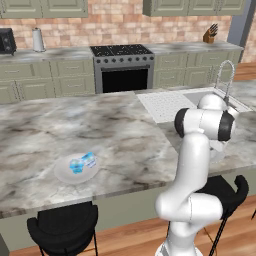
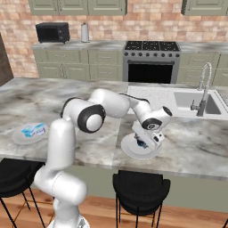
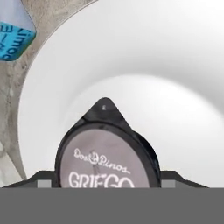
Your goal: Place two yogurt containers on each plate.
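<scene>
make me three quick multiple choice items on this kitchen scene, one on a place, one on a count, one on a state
1. Where is the gripper?
A. over the sink
B. low over the near plate at the counter's front edge
C. at the stove

2. How many yogurt containers lie on the far plate?
A. none
B. two
C. four

3. What sits between the gripper's fingers?
A. nothing
B. a knife
C. a yogurt container seen lid-on over the plate

Answers:
1 B, the right base view shows the hand down at that plate.
2 B, two blue tubs lie together on it.
3 C, the hand view shows the round lid between the finger tips.
</scene>
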